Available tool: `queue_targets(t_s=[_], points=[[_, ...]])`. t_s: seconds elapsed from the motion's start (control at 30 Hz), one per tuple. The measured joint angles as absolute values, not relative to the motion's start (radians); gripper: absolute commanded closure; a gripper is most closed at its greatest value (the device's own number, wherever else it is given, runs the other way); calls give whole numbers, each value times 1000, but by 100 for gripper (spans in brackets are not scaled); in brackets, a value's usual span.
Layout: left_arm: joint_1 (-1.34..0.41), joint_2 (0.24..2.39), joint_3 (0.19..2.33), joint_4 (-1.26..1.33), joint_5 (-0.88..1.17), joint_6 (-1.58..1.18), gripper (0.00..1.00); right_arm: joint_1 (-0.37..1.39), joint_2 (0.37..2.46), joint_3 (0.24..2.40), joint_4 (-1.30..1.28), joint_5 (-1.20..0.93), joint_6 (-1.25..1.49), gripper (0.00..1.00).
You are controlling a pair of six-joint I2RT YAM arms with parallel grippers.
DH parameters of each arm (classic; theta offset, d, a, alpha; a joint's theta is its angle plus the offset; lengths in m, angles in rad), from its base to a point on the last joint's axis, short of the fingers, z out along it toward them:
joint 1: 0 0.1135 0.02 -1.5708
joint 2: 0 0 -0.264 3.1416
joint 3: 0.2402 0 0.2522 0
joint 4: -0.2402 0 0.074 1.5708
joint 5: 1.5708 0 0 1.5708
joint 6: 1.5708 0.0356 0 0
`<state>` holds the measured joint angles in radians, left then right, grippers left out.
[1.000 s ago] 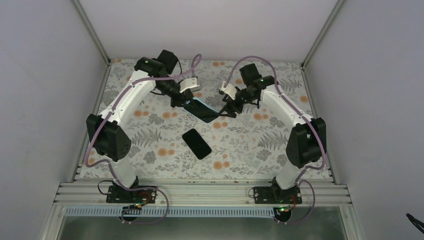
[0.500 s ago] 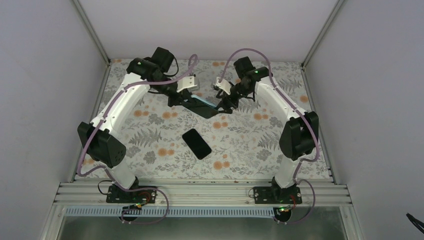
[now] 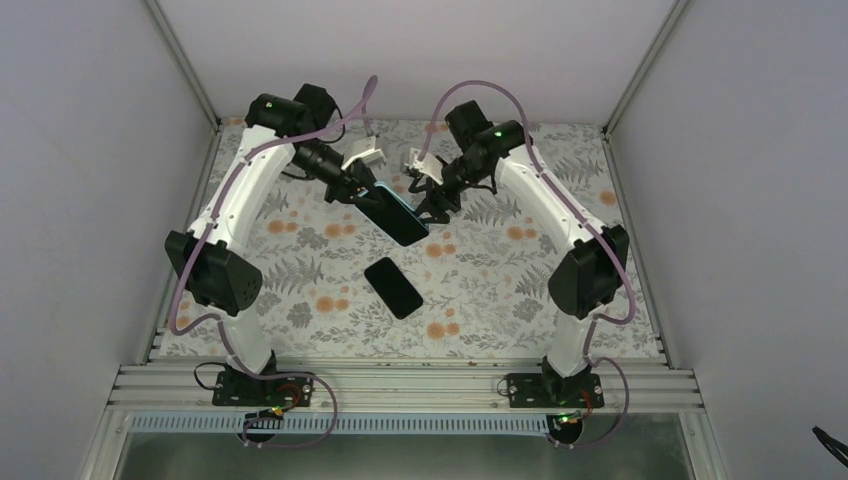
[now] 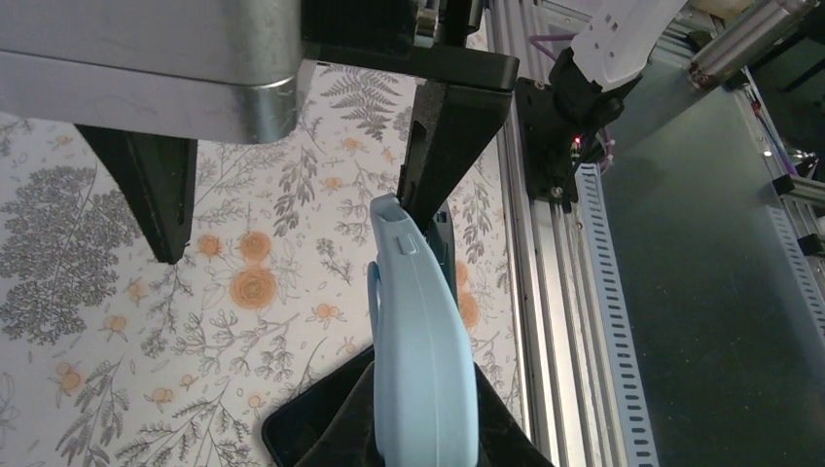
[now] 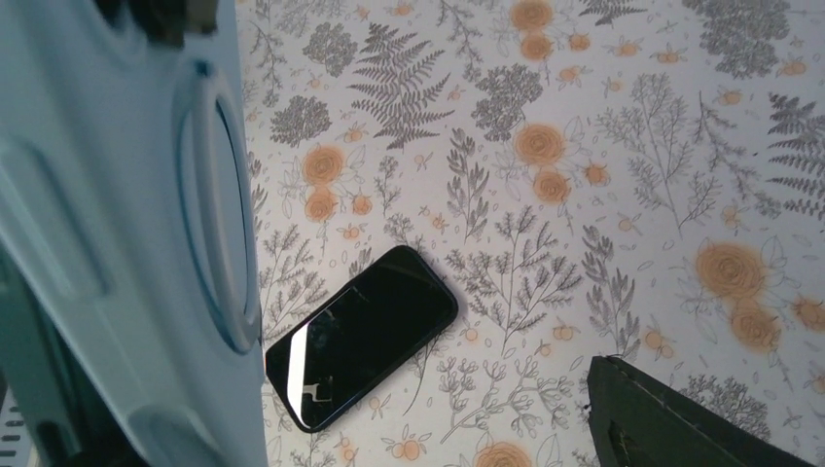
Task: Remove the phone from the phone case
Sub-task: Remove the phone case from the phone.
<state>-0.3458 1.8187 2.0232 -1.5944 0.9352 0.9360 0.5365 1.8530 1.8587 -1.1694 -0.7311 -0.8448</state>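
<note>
- The left gripper [image 3: 362, 192] is clamped on one end of the phone case [image 3: 398, 218]. It holds the case up off the table, with the free end pointing toward the other arm.
- The right gripper [image 3: 425, 203] is spread wide right beside that free end and has nothing in it. On its wrist cam, the one finger [image 5: 681, 420] I can see sits well clear of the pale-blue back. The other finger is hidden behind the shell.
- From above, the case shows a black face inside the blue rim. I honestly can't tell if that's a screen or just a dark inside.
- Risk 1: it's a one-end pinch on a thin shell. If the open gripper pushes or pries at the free end, my guess is the case twists or slides out of the clamp.
- Risk 2: if there is a phone in there and it pops loose at this height, it drops. The black phone [image 3: 393, 287] lies flat on the floral table [image 3: 520, 290] not far below it, so the two could smack together.
- Risk 3: the two wrists are very near each other, so a sloppy approach could bump finger against finger instead of catching the rim.
- Counts: two arms, two grippers, one phone case and one loose black phone.
</note>
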Motion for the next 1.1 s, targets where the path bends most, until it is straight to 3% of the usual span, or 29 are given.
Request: queue_targets(t_s=[0.2,0.3,0.4,0.47,0.5,0.6,0.8,0.9,1.0,1.1], points=[[-333,1849,2063,-1604,952,935,98,542,1948,2036,-1261,-748,-841,18],[-330,1856,2064,-1615,963,935,98,550,1963,2075,-1283,-747,-838,25],[-330,1860,2065,-1617,974,935,98,551,1963,2083,-1298,-755,-827,49],[-330,1868,2074,-1618,973,934,98,557,1963,2086,-1307,-768,-816,86],[-330,1874,2082,-1614,970,932,98,560,1963,2088,-1310,-775,-810,95],[-322,1897,2102,-1604,953,925,93,575,1959,2088,-1316,-773,-771,97],[-318,1904,2126,-1594,952,900,72,576,1920,2032,-1245,-770,-719,97],[-330,1888,2123,-1542,963,878,40,582,1880,1974,-1152,-789,-682,97],[-338,1852,2084,-1460,960,862,21,577,1808,1860,-1044,-823,-632,97],[-322,1797,2017,-1410,919,841,7,547,1756,1793,-984,-846,-590,97]])
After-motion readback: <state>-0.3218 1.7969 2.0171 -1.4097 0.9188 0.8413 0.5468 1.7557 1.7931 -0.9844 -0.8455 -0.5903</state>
